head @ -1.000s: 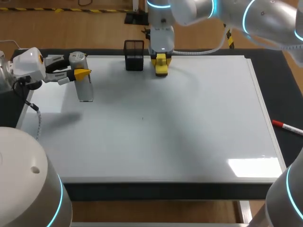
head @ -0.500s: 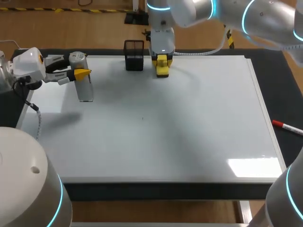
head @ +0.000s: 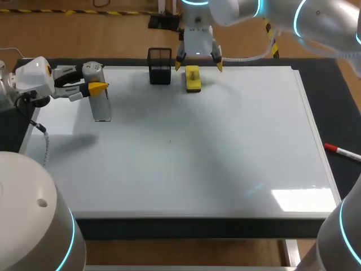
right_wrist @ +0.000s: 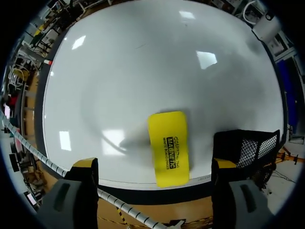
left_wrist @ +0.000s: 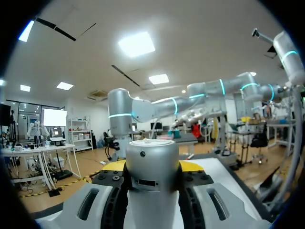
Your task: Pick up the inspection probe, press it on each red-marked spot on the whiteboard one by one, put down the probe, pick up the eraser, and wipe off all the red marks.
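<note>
Now | right claw spread apart above eraser | left claw clamped on probe | likely risk: an off-centre withdrawal clips the mesh holder and skids the eraser

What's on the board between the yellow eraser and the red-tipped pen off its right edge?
Nothing: the head view shows only bare whiteboard between the eraser and the pen.

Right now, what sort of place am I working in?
It looks like a robot test bench, likely in a lab: a whiteboard lies flat, a yellow eraser sits below the open right gripper beside a black mesh holder, and the left gripper holds the inspection probe.
</note>
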{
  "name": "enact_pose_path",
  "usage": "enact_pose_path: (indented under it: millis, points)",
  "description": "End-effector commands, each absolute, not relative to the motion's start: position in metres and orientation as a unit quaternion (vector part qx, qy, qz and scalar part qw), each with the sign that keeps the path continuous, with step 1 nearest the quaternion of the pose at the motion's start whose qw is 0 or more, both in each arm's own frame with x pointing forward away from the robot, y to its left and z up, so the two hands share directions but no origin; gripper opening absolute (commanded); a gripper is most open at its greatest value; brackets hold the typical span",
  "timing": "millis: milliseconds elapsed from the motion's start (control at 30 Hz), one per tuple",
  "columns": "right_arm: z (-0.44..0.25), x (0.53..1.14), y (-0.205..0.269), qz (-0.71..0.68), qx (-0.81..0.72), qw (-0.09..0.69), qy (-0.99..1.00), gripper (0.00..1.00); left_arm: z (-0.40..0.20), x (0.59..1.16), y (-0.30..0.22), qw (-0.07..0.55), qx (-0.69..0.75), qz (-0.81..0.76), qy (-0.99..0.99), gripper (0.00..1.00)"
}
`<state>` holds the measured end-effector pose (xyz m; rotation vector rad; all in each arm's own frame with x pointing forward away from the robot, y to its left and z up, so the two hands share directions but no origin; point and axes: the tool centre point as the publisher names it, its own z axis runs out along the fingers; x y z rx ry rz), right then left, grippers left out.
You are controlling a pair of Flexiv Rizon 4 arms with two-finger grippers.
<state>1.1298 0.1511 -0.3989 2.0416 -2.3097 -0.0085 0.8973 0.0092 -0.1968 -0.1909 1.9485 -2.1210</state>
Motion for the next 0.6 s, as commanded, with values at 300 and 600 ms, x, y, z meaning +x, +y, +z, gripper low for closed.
enact_pose_path:
  millis: [300,600]
  points:
    - [-0.357,1.127,0.118,-0.080,0.574,-0.024,-0.814,1.00,-0.196,0.897,0.009,0.128,-0.066,-0.728,0.670,0.00]
    - [-0.315,1.132,0.103,-0.145,0.483,-0.061,-0.861,1.00,-0.196,0.897,0.009,0.128,-0.066,-0.728,0.670,0.00]
